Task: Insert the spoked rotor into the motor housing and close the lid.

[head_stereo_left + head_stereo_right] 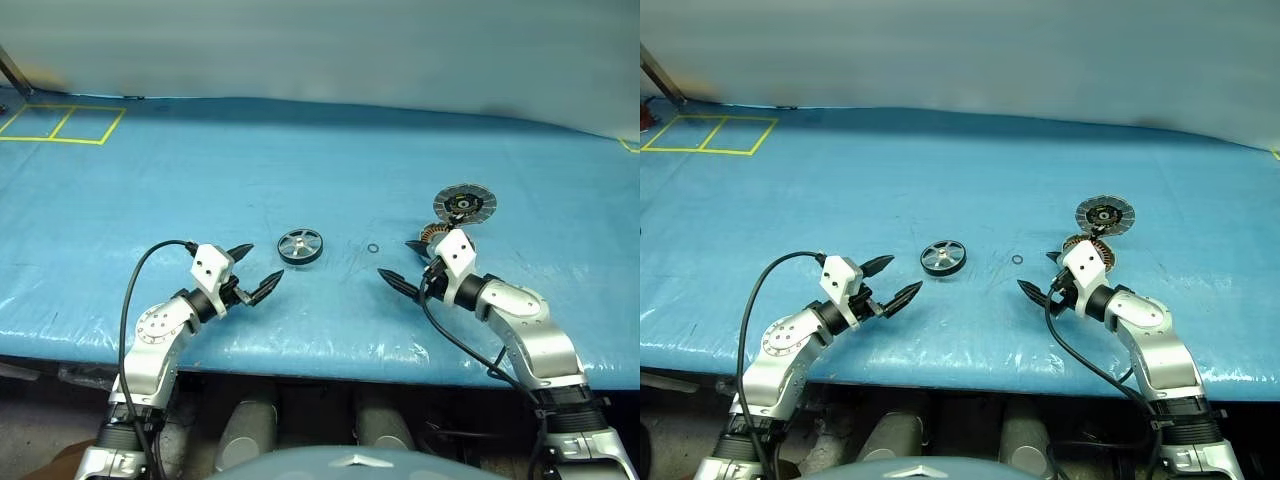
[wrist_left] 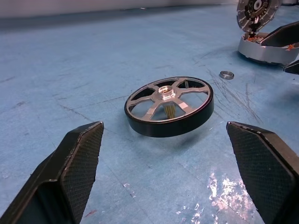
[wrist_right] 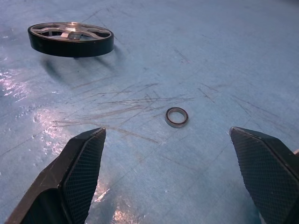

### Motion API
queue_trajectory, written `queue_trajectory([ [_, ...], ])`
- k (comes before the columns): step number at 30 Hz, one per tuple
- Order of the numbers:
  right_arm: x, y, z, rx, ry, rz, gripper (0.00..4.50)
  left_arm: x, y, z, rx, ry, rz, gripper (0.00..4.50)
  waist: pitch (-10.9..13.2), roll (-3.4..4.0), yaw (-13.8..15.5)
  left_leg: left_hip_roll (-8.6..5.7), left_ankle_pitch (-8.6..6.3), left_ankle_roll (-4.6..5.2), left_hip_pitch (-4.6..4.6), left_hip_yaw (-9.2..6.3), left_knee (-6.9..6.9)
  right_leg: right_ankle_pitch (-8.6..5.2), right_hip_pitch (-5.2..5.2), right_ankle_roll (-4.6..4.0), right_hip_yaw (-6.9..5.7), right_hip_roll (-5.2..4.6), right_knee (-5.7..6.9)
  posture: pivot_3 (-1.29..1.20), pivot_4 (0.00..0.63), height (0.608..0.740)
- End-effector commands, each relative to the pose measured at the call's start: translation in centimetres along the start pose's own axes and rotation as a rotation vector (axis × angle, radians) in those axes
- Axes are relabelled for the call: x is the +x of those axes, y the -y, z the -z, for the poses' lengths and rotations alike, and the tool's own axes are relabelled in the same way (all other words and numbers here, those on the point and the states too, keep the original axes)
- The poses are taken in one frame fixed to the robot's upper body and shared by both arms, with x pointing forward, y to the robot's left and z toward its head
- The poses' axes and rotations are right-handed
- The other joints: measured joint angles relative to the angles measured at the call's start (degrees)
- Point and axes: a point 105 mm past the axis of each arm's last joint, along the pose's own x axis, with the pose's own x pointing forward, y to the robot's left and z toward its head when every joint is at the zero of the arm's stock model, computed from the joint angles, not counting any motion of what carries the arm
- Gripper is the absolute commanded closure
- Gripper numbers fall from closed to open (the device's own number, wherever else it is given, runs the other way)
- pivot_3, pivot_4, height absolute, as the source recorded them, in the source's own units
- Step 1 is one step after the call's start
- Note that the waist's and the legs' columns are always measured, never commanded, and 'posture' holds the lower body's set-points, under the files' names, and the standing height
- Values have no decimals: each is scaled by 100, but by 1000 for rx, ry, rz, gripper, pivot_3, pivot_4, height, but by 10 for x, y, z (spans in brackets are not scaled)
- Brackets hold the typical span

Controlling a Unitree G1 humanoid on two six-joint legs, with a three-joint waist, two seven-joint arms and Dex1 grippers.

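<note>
Rotor [image 1: 301,246] lies flat, hub up, at the left gripper's [image 1: 254,270] one o'clock; both it and the right gripper [image 1: 408,266] spread wide, empty.

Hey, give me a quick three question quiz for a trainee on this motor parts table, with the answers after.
1. True or false: the spoked rotor already sits in the motor housing.
2. Which hand is nearer the rotor: A left hand, B right hand?
3. What small part lies between rotor and housing?
Key: 1 false, it lies apart on the blue table. 2 A. 3 a small metal ring.
</note>
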Motion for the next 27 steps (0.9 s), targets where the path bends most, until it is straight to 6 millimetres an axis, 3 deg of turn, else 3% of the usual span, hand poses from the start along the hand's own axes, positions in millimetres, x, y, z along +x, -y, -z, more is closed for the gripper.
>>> queue_trajectory([
  [1, -3, 6, -12, -40, 33, 11, 14, 2, 1, -14, 44, 47, 8, 0, 0, 0, 0, 0, 0, 0, 0, 0, 0, 0, 0, 0, 0, 0, 0, 0, 150, 740],
  [27, -2, 7, -13, -51, 24, -1, 14, 6, 5, -19, 24, 87, 9, 0, 0, 0, 6, 0, 0, 0, -2, 0, 0, 0, -1, 0, 0, -1, -1, 0, 150, 740],
])
